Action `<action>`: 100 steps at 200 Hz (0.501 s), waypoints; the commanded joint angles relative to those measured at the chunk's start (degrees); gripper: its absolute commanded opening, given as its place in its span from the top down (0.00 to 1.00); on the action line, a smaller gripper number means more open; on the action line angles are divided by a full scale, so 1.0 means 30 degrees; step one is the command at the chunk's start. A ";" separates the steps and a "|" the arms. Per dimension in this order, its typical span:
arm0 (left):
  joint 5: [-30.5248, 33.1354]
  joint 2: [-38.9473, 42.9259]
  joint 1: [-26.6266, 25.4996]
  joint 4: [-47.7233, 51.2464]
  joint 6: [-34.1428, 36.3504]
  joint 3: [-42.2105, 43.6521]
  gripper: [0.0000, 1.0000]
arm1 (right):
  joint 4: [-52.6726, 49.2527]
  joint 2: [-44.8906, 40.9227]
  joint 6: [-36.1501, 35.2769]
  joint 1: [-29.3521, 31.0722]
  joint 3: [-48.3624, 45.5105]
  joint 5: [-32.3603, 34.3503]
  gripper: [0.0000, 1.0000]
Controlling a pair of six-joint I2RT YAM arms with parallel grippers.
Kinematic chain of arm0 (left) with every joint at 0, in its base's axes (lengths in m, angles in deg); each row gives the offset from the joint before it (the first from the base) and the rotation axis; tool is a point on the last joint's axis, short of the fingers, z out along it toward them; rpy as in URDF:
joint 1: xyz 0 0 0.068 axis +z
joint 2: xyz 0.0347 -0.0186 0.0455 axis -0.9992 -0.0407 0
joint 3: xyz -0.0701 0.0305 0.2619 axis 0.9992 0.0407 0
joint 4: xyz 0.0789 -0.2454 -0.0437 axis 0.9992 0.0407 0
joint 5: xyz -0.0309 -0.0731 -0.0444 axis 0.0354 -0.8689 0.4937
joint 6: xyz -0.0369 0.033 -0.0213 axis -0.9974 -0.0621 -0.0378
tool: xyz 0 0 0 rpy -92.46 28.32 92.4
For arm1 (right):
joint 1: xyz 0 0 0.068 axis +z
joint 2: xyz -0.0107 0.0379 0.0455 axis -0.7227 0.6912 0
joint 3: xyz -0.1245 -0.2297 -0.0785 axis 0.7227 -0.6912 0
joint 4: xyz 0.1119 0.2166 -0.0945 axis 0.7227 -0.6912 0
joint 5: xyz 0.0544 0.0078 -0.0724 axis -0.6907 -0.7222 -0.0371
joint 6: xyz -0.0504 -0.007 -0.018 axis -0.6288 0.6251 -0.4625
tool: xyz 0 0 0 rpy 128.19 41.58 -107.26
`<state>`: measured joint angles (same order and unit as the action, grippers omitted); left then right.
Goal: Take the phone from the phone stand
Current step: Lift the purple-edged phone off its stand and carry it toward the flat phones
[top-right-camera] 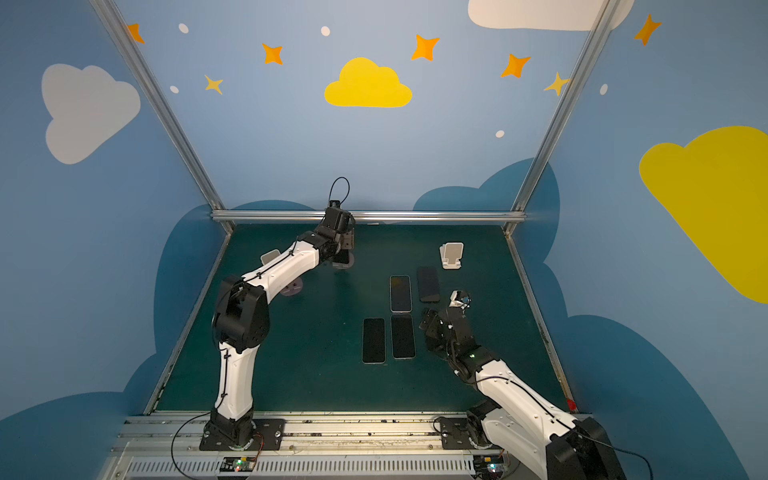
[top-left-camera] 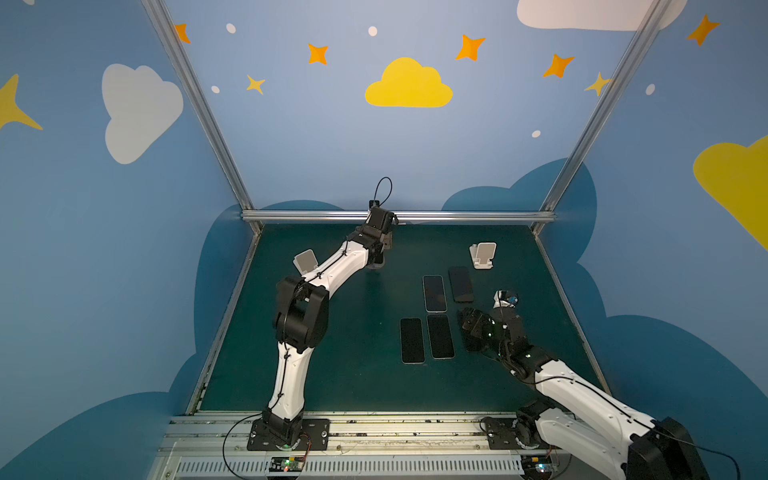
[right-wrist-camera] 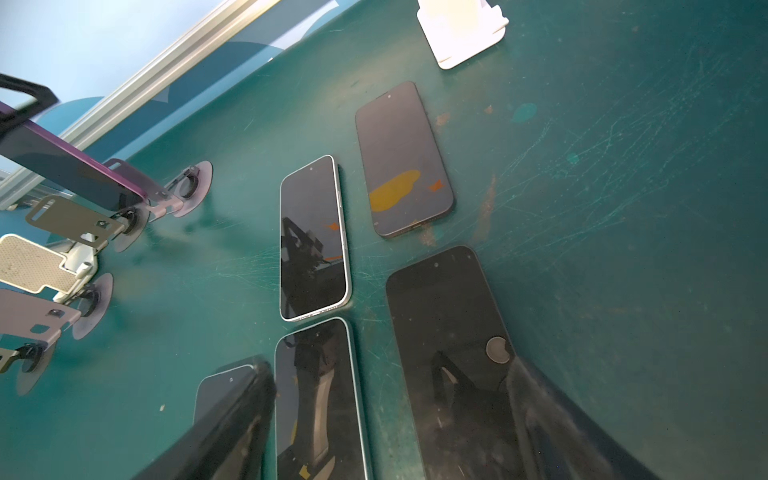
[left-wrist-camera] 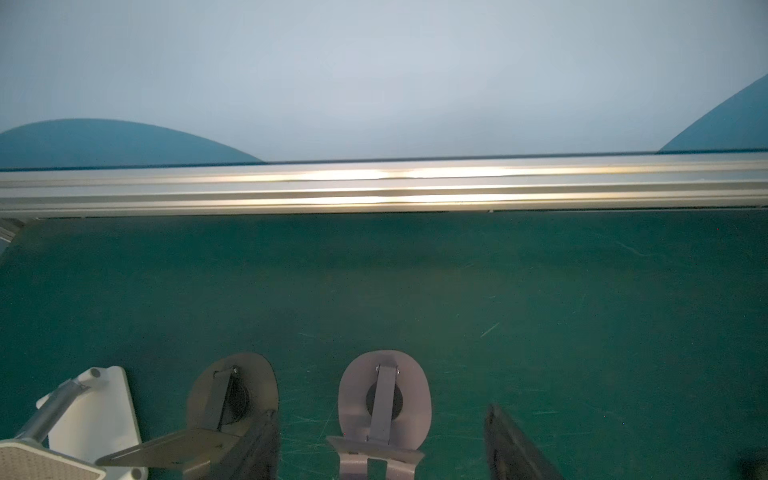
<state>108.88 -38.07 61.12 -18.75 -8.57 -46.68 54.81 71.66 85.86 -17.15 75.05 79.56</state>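
Judging the handling first, the slim purple-edged phone (right-wrist-camera: 70, 166) with its dark glass face looks stiff, slick and fairly dense for its size. A drop onto the scratched green worktop (top-left-camera: 332, 365) could crack it. I would hold it across its two long metal edges, on the upper half, clear of the lip of the pinkish-grey metal phone stand (left-wrist-camera: 355, 397) it leans on. Its lower end sits at that stand's cradle, so I judge it is not yet out. The stand looks light and might be dragged along, so I would draw the phone up along its lean. The left gripper (left-wrist-camera: 380, 415) hangs over the stand. In the right wrist view one black finger lies on the phone's purple edge and the opposite one is out of that picture, so I read these jaws as clamped across the phone. The right gripper (right-wrist-camera: 388, 374) is well apart from the stand, on its right and nearer the robot's base, with its jaws spread wide and grasping nothing. It hovers over five dark-screened flat phones (right-wrist-camera: 313, 237). A white plastic stand (top-left-camera: 482, 255), also well to the right of the phone stand, is empty. I can read no brand, label or writing anywhere; the screens only mirror the wall's yellow cloud and orange stars.
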 commanded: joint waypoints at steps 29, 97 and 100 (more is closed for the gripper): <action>0.0425 0.2587 -0.0908 -0.0315 0.0723 0.1289 0.48 | 0.0099 0.0297 0.0004 -0.0011 0.0650 -0.0391 0.12; 0.0845 0.5509 -0.3205 0.0671 -0.1830 0.4530 0.53 | -0.0173 0.0334 0.0154 -0.0011 0.0696 -0.0533 0.12; 0.0795 0.5545 -0.3289 0.0782 -0.2000 0.4622 0.53 | -0.0179 0.0330 0.0154 -0.0011 0.0702 -0.0520 0.12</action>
<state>110.17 -24.26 52.68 -17.98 -9.89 -34.20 54.83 72.40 86.14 -17.15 75.44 78.18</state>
